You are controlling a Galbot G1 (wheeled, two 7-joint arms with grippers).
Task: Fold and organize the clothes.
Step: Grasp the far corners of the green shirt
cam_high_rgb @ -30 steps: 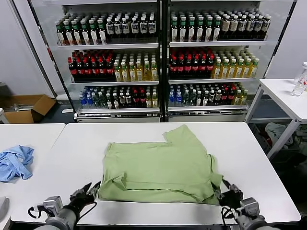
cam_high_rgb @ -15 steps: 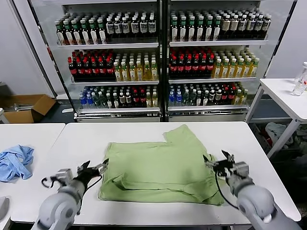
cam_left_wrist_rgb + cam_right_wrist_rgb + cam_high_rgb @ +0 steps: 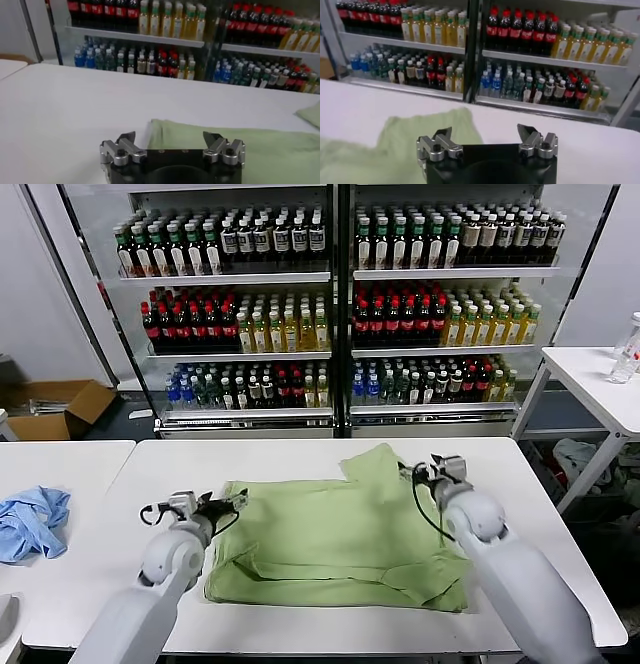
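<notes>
- Shirt (image 3: pixel 335 539) lay on the white table (image 3: pixel 150 474), partly folded: near hem doubled back into a band, one sleeve (image 3: pixel 380 464) sticking out at the far right.
- Left gripper (image 3: pixel 222 506) hovered over the shirt's far left corner; the left wrist view showed its fingers (image 3: pixel 126 138) apart, nothing between them.
- Right gripper (image 3: pixel 424 471) sat at the far right edge, beside the sleeve; its fingers (image 3: pixel 443 134) were also spread and empty.
- Blue cloth (image 3: pixel 30 522) lay on the neighbouring table, well apart.
- We judged the step as reaching for the far edge, between folds, with no grasp made.
- Next move, in our view: lower both grippers onto the far corners, pinch only the top layer, then draw the edge toward the near side evenly.
</notes>
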